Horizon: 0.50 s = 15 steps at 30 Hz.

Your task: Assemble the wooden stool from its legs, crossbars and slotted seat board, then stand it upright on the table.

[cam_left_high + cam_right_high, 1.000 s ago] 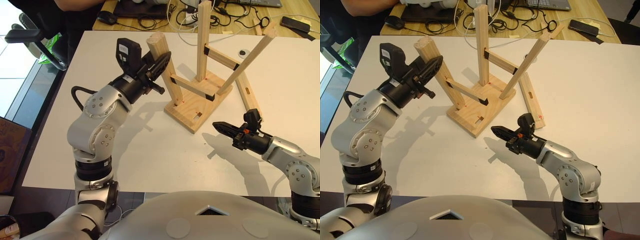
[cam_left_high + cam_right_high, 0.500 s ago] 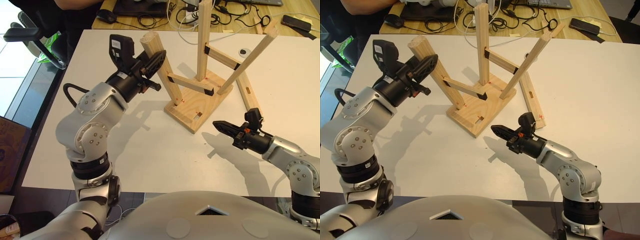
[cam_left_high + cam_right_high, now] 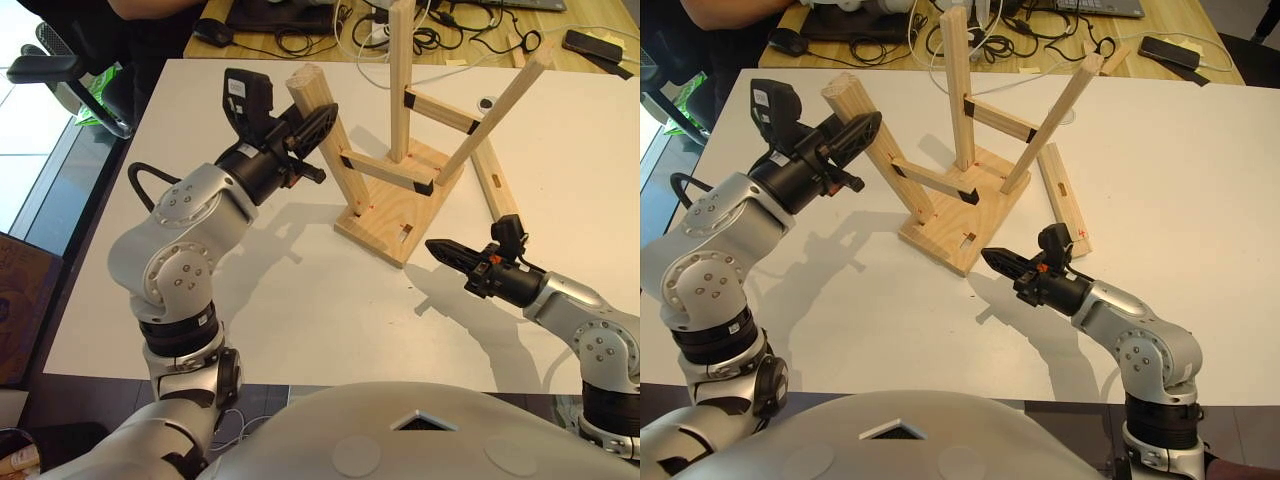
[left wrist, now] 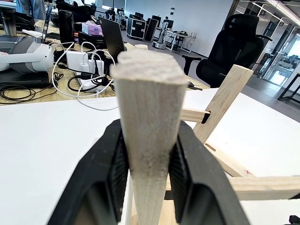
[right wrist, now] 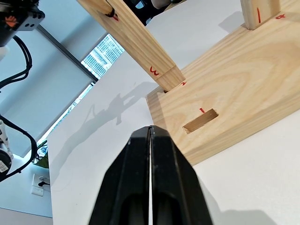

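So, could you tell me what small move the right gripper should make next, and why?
Probably open the right gripper and swing it toward the loose pale wooden leg lying flat beside the oblong wooden seat board: one slot is empty, and the left gripper clamps a fitted leg.

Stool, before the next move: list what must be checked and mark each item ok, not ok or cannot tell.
1. The left gripper is clamped on the held leg: ok.
2. The empty slot in the seat board is unobstructed: ok.
3. The right gripper is open for a pick: not ok; it is shut and empty, hovering near the board's corner.
4. The loose wooden piece lies flat on the table beside the board: ok.
5. The seat board rests flat on the table: cannot tell.
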Motion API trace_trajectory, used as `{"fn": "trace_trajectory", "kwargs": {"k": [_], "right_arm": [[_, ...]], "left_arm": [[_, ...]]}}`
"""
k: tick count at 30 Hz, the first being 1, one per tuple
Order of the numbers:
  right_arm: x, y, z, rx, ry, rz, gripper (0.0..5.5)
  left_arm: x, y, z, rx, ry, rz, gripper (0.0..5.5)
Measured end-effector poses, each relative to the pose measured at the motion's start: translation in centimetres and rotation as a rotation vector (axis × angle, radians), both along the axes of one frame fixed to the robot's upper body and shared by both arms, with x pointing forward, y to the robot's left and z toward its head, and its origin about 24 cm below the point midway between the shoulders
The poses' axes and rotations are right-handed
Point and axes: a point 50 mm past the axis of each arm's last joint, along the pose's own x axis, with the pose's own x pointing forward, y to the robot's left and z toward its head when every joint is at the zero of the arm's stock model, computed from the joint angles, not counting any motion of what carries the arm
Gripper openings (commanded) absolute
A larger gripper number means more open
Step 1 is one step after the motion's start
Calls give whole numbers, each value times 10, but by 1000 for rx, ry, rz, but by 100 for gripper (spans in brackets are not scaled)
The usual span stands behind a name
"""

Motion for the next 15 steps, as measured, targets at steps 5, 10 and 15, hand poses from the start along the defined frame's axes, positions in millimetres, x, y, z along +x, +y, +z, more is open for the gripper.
{"fn": "trace_trajectory", "kwargs": {"k": [5,10,15], "right_arm": [[0,0,0,8,1,2,0],[0,1,1,16,4,-2,0],[0,0,1,17,0,-8,0]], "left_arm": [[0,3,0,-43,26,23,102],[2,4,7,-59,7,48,102],[2,3,10,-46,10,39,102]]}}
